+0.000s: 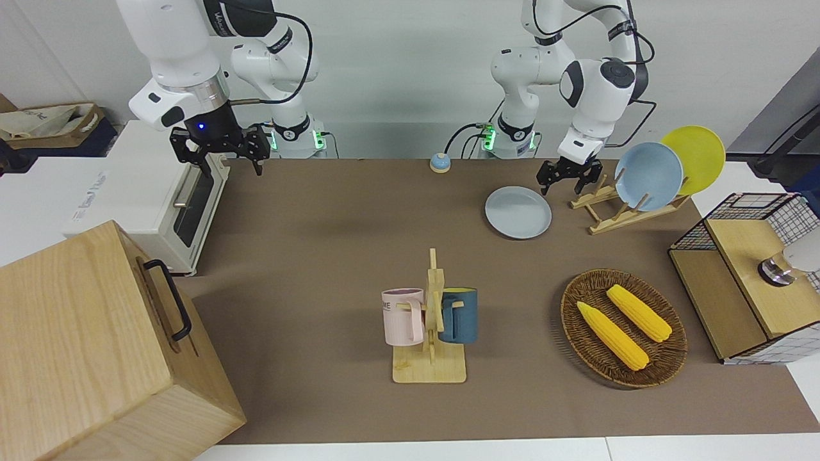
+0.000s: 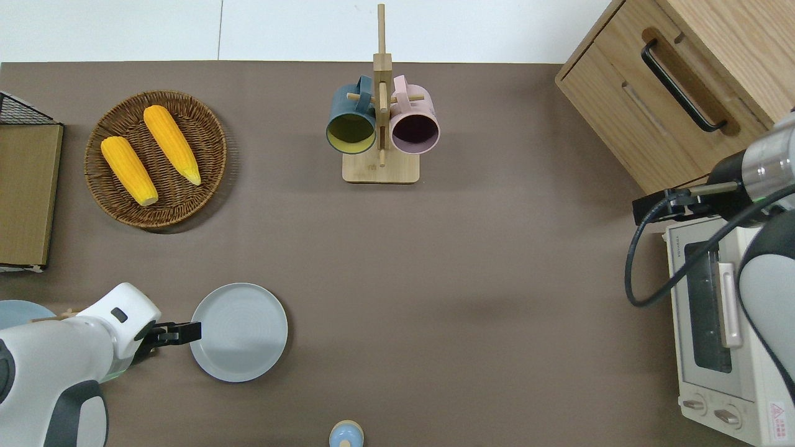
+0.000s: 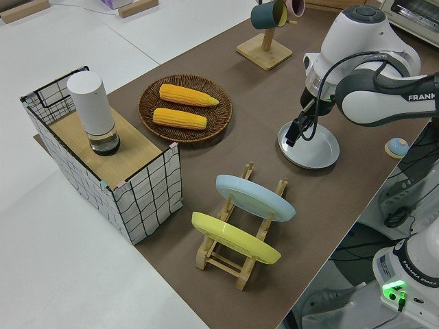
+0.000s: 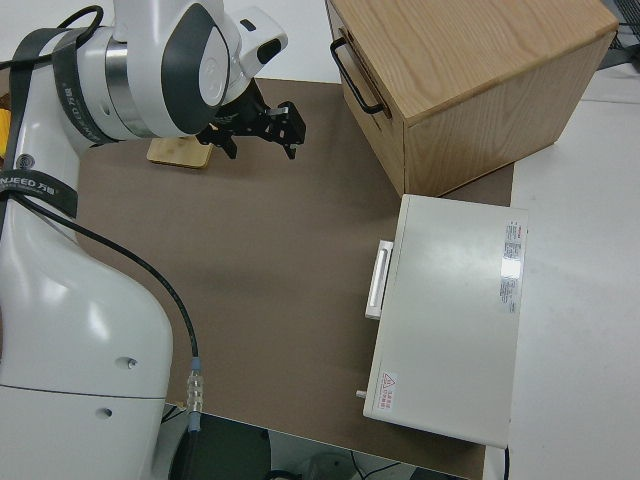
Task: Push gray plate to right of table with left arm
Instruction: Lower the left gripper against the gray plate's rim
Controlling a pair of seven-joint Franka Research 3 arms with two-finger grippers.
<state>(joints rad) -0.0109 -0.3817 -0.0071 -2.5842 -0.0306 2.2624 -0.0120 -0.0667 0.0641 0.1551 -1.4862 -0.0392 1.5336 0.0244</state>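
The gray plate (image 1: 517, 212) lies flat on the brown table (image 1: 333, 256), near the robots and toward the left arm's end; it also shows in the overhead view (image 2: 238, 331) and the left side view (image 3: 310, 145). My left gripper (image 2: 186, 332) is by the plate's rim on the side toward the plate rack, its tip over the rim's edge; I cannot tell how high it is or whether it touches. It also shows in the front view (image 1: 564, 182) and the left side view (image 3: 295, 131). My right gripper (image 1: 233, 169) is parked, open and empty.
A wooden rack (image 1: 608, 211) with a sky-blue plate (image 1: 647, 176) and a yellow plate (image 1: 695, 159) stands beside the left gripper. Also on the table: a basket (image 2: 205, 130) with two corn cobs, a mug stand (image 2: 380, 167), a small bell (image 2: 346, 434), a wire crate (image 1: 749, 275), a toaster oven (image 1: 147, 192) and a wooden cabinet (image 1: 96, 346).
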